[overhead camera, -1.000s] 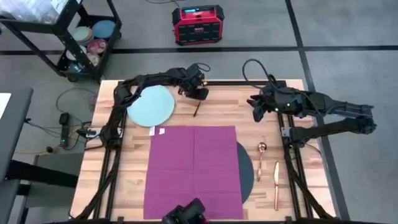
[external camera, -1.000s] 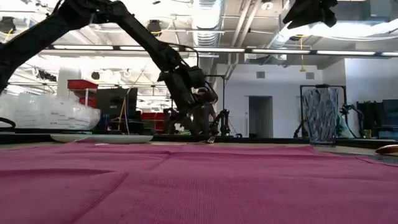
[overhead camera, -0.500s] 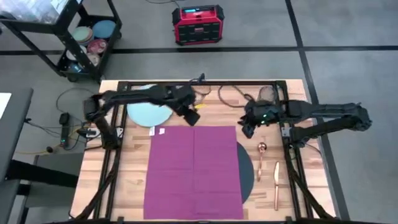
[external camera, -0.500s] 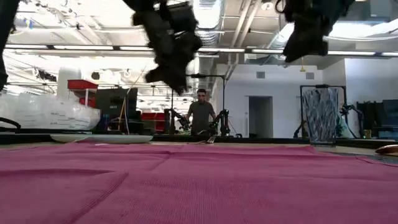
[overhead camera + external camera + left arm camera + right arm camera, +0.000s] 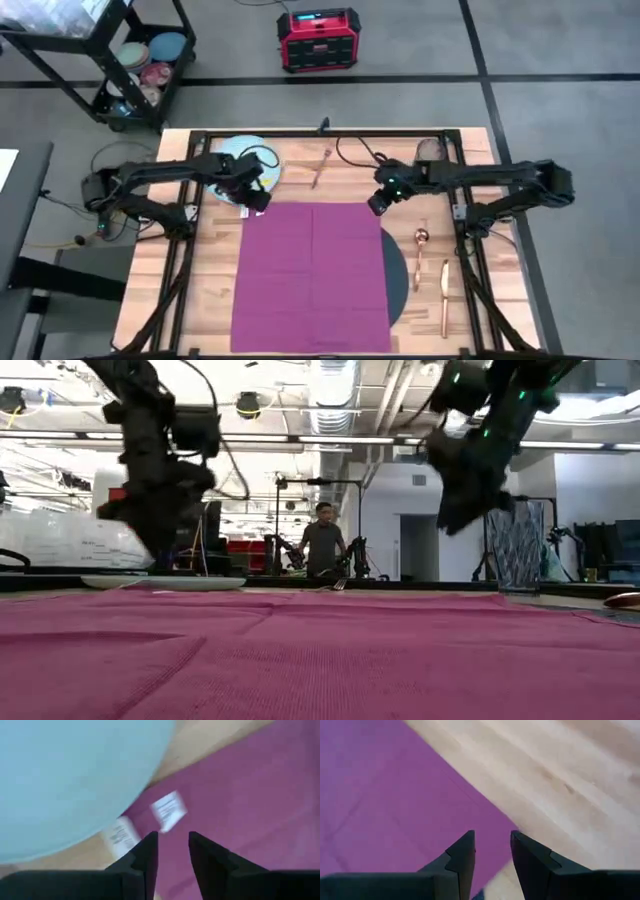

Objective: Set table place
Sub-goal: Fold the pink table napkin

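The magenta napkin (image 5: 310, 270) lies spread flat on the table (image 5: 470, 330), covering most of the dark mat (image 5: 398, 275), whose right edge shows. The pale blue plate (image 5: 240, 165) rests on the wood at the far left. A copper fork (image 5: 320, 167) lies at the far middle, with the spoon (image 5: 421, 245) and knife (image 5: 444, 285) to the right of the mat. The smoky tumbler (image 5: 517, 545) stands at the far right. My left gripper (image 5: 172, 836) hovers open over the napkin's far left corner (image 5: 165, 815), beside its white tags. My right gripper (image 5: 492, 834) hovers open over the far right corner (image 5: 505, 827).
A black cart (image 5: 140, 60) with dishes stands beyond the table's far left corner, and a red box (image 5: 318, 38) sits on the floor behind the table. A person (image 5: 322, 545) stands in the room far behind. My arms' cables loop in the air above the far side of the table.
My left gripper has swung from the fork at the far middle toward the table's left and near side, coming down over the napkin's far left corner. My right gripper has moved leftward and down to the napkin's far right corner. The fork lies on the wood.
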Robot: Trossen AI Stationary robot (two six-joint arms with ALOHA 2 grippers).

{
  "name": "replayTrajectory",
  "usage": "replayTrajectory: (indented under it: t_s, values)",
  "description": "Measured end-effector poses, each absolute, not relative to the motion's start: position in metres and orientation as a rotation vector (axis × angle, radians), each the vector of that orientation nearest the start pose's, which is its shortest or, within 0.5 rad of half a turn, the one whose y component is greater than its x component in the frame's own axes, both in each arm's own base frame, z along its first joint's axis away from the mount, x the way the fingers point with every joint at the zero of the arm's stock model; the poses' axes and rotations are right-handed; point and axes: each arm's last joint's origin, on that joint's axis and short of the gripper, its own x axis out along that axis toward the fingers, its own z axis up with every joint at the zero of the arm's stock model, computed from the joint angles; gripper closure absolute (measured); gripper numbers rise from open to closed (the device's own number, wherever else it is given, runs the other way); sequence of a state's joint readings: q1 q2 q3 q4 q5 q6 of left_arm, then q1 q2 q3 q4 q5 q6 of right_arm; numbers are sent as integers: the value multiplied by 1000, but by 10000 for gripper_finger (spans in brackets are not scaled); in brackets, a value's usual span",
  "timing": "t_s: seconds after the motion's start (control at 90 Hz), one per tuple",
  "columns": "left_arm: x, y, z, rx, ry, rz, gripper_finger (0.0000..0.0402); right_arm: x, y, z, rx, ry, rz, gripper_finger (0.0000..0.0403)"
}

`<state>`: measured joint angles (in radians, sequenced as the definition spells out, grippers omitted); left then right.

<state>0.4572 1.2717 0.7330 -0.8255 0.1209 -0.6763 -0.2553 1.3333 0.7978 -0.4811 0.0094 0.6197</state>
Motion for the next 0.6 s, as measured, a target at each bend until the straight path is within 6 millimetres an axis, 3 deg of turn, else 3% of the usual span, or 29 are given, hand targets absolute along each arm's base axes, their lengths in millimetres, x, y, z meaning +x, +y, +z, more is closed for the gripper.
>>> replayTrajectory:
  t_s: [0.289,0.5,0.6]
  values:
    - [174,85,181,-849,1296,745,311,252,-68,194,767,891,-556,289]
    - [169,83,174,-809,1345,729,311,241,-74,180,763,1036,-650,289]
    - [164,80,167,-809,1376,731,311,242,-78,181,770,1016,-658,289]
